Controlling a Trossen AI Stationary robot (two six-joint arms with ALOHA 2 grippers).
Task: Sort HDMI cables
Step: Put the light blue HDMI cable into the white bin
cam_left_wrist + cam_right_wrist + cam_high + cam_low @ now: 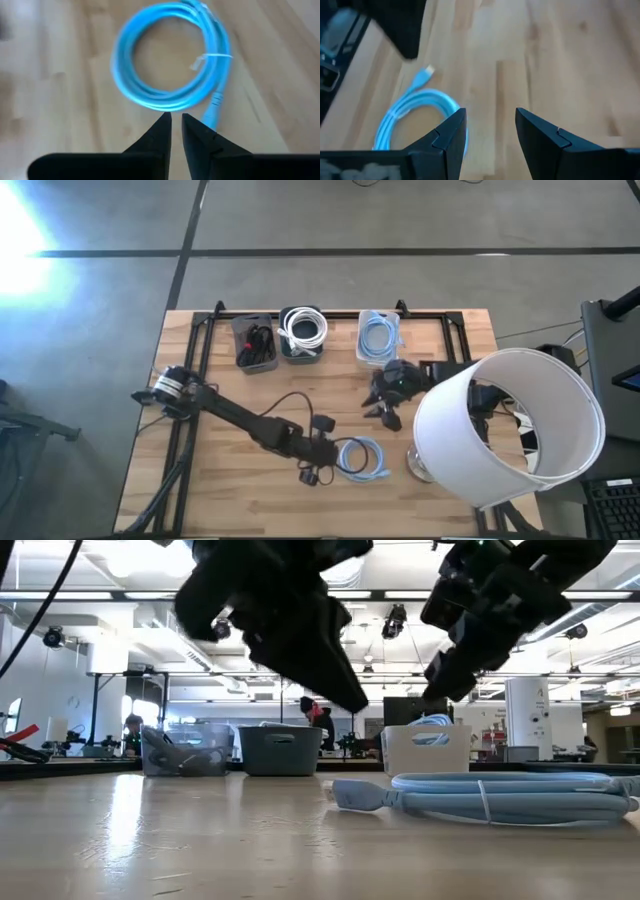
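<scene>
A light blue HDMI cable [362, 458], tied in a small coil, lies flat on the wooden table near its front edge; it also shows in the low view [500, 798]. My left gripper [176, 119] hangs above the table just left of the coil [167, 57]. Its fingers are shut to a narrow slit, with nothing between them. My right gripper [491, 117] hovers open over the table behind the coil [415, 117], in the high view [385, 410], and is empty.
Three bins stand along the far edge: one with black cables [255, 342], one with white cables [303, 332], one with light blue cables [378, 335]. A big white lampshade [520, 430] covers the table's right side. Bare wood lies at the front left.
</scene>
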